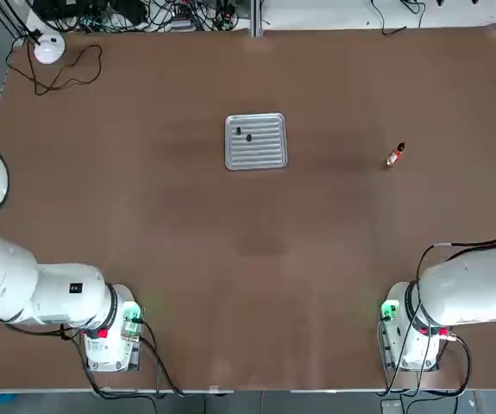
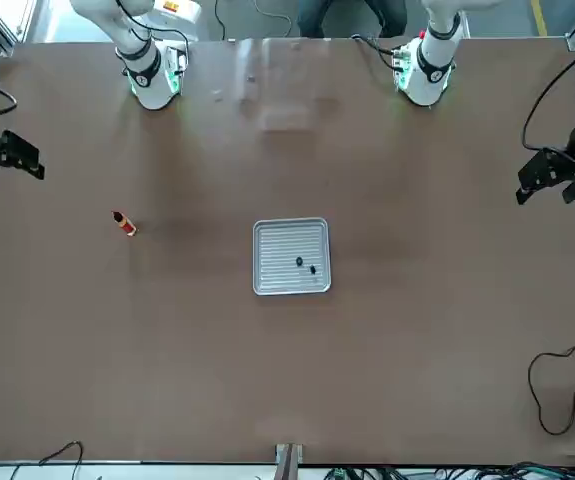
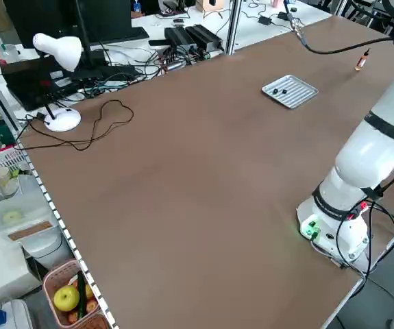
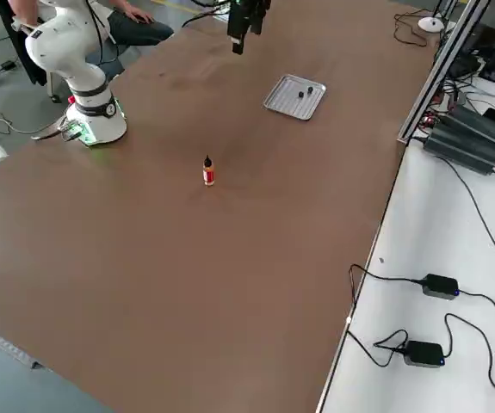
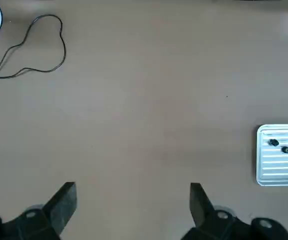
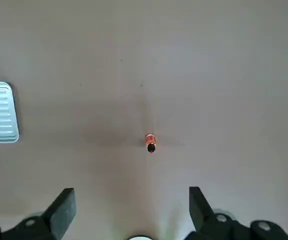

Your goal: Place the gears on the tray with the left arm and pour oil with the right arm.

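Now, gears (image 1: 243, 134): you see both on the tray (image 1: 267, 158).
Oil (image 1: 394, 154): upright, well right of tray, ungrasped.
Left gripper (image 5: 132, 202): wide, empty, away from tray.
Right gripper (image 6: 131, 207): wide, above oil, ready for grasping.

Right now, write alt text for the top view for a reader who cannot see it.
A silvery ribbed tray sits mid-table on a brown table with two tiny dark gears on it. A small orange oil bottle stands upright off to the tray's right, and both robot arms are parked at the near edge.
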Available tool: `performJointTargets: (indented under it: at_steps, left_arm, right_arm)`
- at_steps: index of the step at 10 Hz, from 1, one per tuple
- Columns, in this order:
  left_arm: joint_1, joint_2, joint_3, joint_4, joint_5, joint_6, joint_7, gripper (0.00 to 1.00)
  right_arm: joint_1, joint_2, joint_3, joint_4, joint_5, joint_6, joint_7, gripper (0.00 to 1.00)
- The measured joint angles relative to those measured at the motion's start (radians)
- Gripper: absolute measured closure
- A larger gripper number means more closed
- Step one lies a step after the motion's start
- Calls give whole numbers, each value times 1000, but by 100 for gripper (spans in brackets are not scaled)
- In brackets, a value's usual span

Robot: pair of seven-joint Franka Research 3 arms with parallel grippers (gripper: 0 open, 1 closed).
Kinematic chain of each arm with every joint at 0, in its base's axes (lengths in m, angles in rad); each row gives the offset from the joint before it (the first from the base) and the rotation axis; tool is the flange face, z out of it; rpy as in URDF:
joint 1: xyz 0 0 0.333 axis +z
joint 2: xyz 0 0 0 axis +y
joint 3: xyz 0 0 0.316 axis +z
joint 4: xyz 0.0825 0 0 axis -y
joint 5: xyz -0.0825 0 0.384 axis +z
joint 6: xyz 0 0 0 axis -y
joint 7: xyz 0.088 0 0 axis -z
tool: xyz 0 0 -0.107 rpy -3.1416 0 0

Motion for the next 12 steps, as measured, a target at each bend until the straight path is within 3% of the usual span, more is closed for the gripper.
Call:
performJointTargets:
  at_steps: [12]
  left_arm:
    - [0, 0, 0, 25, 0, 1, 0, 0]
  right_arm:
    - [-2, 1, -7, 1, 25, 36, 22, 0]
